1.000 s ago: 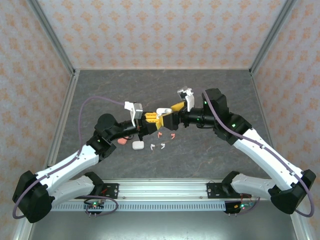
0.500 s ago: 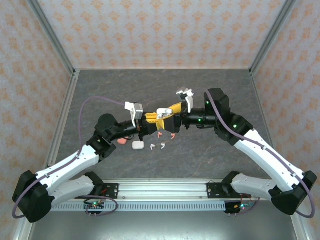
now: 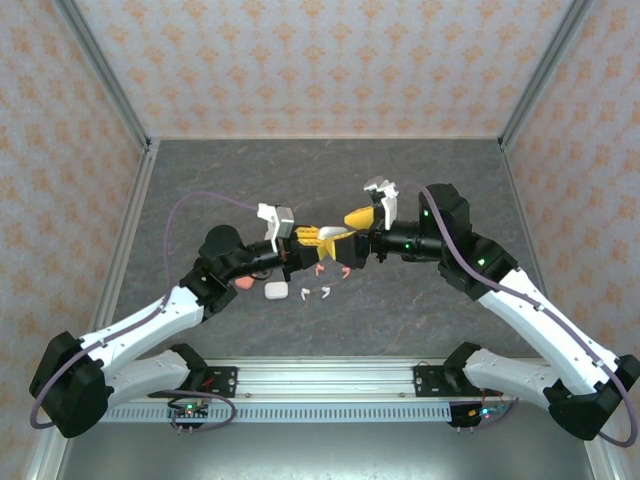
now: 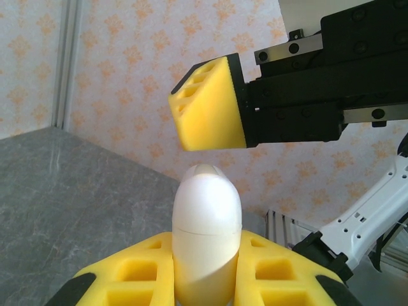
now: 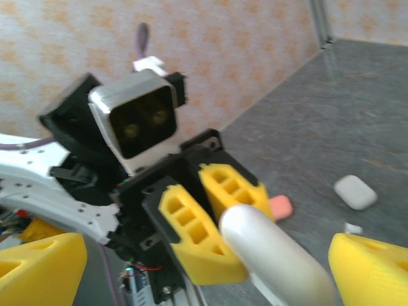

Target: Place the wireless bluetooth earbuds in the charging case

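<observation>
A closed white charging case (image 4: 207, 223) stands up between my left gripper's (image 4: 207, 271) yellow pads, and that gripper is shut on it above the table (image 3: 312, 240). My right gripper (image 5: 207, 268) is open, its pads wide on either side of the case's (image 5: 274, 261) free end. One right pad (image 4: 213, 105) hangs just above the case tip, a small gap between them. From above, the right gripper (image 3: 345, 234) meets the left one over mid-table. Two coral earbuds (image 3: 320, 268) and two white earbuds (image 3: 304, 293) lie on the table below.
A second white case (image 3: 276, 291) and a coral case (image 3: 243, 284) lie on the grey table (image 3: 420, 180) under the left arm. Patterned walls with metal corner posts (image 3: 110, 70) enclose the table. An aluminium rail (image 3: 320, 375) runs along the near edge.
Both grippers have shifted slightly to the right and the right wrist has turned. The left gripper still holds the white case, and the right stays open around its end.
</observation>
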Available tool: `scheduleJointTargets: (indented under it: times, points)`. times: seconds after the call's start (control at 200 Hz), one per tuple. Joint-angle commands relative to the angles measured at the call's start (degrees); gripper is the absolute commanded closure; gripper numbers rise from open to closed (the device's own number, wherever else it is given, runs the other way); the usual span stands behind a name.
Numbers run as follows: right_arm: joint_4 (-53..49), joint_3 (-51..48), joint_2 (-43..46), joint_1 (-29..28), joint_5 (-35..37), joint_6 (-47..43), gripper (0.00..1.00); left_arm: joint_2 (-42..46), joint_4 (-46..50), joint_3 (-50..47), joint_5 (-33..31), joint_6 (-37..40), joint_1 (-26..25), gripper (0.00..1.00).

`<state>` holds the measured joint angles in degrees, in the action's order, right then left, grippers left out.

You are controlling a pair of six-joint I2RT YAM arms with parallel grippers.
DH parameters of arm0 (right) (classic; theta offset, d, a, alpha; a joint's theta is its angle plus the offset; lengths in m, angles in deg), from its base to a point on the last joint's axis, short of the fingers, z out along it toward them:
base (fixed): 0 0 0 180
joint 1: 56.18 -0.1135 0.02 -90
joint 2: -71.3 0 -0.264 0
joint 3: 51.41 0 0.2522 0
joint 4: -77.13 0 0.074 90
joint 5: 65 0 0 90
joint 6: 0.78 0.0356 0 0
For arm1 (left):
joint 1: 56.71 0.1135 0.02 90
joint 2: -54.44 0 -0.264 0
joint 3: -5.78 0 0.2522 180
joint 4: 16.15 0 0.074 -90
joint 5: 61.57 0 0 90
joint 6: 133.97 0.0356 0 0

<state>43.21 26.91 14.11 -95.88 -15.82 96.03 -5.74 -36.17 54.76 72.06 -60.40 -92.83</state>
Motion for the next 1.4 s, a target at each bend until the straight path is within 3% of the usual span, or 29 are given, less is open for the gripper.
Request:
scheduleJointTargets:
  times: [0.0, 0.285, 0.375, 0.626, 0.821, 1.076, 1.396]
  points:
    - [-3.8, 1.4, 1.7, 0.1, 10.6, -1.1, 0.00, -0.4, 1.4, 2.5, -2.1, 1.6, -0.3, 1.00]
    - [-10.7, -0.1, 2.5, 0.1, 42.2, 6.4, 0.01, -9.8, 5.8, 6.9, -7.0, 0.2, -0.3, 1.00]
    - [-10.4, -3.4, 4.2, 0.1, 47.9, 9.6, 0.01, -14.5, 7.6, 10.1, -10.3, -0.9, 0.0, 1.00]
    - [-9.0, -11.6, 7.4, 0.1, 47.2, 15.0, 0.01, -33.5, 7.8, 22.9, -12.4, -8.4, 2.4, 1.00]
    - [-8.4, -16.0, 9.0, 0.1, 45.6, 17.8, 0.01, -48.5, 9.0, 36.2, -7.8, -16.4, 5.8, 1.00]
    - [-8.3, -19.1, 11.3, 0.1, 45.9, 19.3, 0.01, -62.0, 22.5, 52.1, -9.9, -15.7, 6.7, 1.00]
    - [-10.2, -19.4, 13.3, 0.1, 49.0, 17.8, 0.01, -73.6, 29.9, 64.4, -8.3, -16.8, 7.5, 1.00]
